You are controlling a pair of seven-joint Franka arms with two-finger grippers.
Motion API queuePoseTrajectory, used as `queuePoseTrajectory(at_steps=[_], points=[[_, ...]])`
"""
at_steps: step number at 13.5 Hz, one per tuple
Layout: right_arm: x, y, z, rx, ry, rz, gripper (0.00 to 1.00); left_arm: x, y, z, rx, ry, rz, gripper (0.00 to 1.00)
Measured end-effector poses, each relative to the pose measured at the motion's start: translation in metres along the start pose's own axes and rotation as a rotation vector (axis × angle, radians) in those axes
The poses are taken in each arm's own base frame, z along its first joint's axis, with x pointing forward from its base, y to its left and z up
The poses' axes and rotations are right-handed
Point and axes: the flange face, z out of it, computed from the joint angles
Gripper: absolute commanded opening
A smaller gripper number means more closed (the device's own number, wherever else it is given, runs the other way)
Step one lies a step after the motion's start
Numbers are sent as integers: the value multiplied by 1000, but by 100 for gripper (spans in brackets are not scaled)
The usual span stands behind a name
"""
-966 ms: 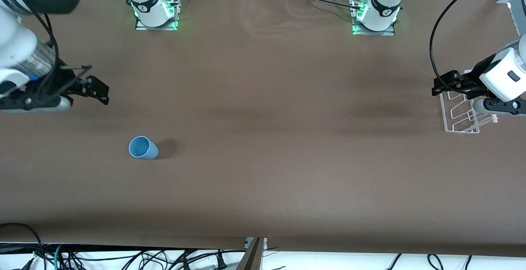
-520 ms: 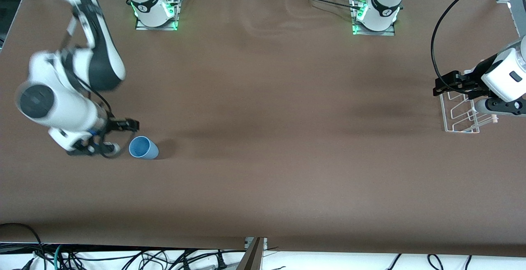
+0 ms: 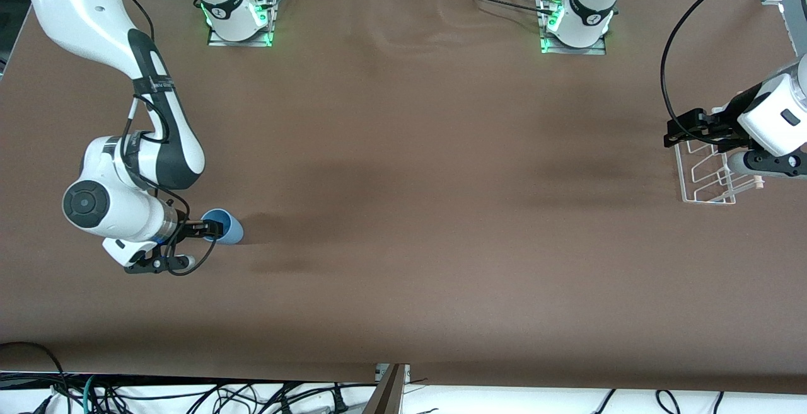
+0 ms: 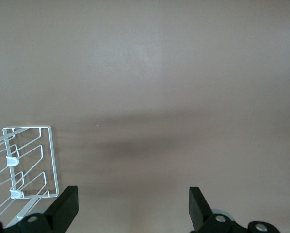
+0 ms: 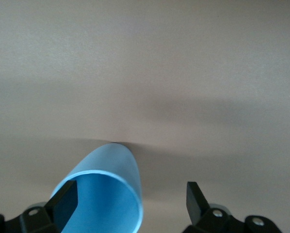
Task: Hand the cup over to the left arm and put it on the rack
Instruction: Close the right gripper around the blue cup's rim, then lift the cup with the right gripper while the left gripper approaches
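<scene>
The light-blue cup [image 3: 231,229] is on the table near the right arm's end, its open mouth turned toward my right gripper [image 3: 212,231]. In the right wrist view the cup [image 5: 111,189] fills the space by one finger. My right gripper [image 5: 130,200] is open, with one finger at the cup's mouth and the other outside its wall. The white wire rack [image 3: 709,178] stands at the left arm's end. My left gripper [image 3: 684,129] is open and empty, hovering over the rack's edge. The rack [image 4: 31,162] shows beside my left gripper [image 4: 134,204] in the left wrist view.
The brown table [image 3: 416,149] stretches between cup and rack. Both arm bases [image 3: 239,20] stand along the edge farthest from the front camera. Cables hang below the table's near edge.
My right arm has swung in from the table's end and dropped to the cup, with its fingers now at the cup's mouth. The cup and my left arm have not moved.
</scene>
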Motion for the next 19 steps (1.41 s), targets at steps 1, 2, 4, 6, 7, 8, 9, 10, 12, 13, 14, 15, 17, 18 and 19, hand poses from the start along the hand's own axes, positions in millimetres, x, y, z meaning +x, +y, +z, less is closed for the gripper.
queuePoseTrajectory(at_steps=[1,2,4,6,7,8,9,10,12,13,14,15,17,18,19], points=[[0,0,2,1,-5,0,93,0,0,0,0,0,1,100],[-1,0,7,2,-13,1,88,0,1,0,0,0,1,100],[-1,-1,19,3,-30,1,63,0,1,0,0,0,2,100],[-2,-1,30,4,-46,0,31,0,2,0,0,0,3,100],[-2,-1,35,4,-53,0,17,0,2,0,0,0,3,100],[-2,-1,39,4,-58,0,0,0,2,0,0,0,3,100],[-2,-1,41,4,-62,0,0,0,2,0,0,0,3,100],[-3,-1,43,5,-65,0,0,0,2,0,0,0,3,100],[-3,-2,43,12,-66,5,0,0,3,0,0,0,4,100],[-2,-3,42,28,-65,15,0,0,3,0,0,0,5,100],[-2,-5,40,50,-68,26,0,0,3,0,0,0,5,100],[-3,-9,37,76,-83,36,0,0,3,0,0,0,5,100],[-3,-26,19,133,-138,73,0,0,2,0,0,-1,4,100],[-4,-38,1,155,-181,104,0,1,1,1,0,-2,2,100],[-4,-53,-19,181,-217,140,0,2,0,3,0,-6,0,100]])
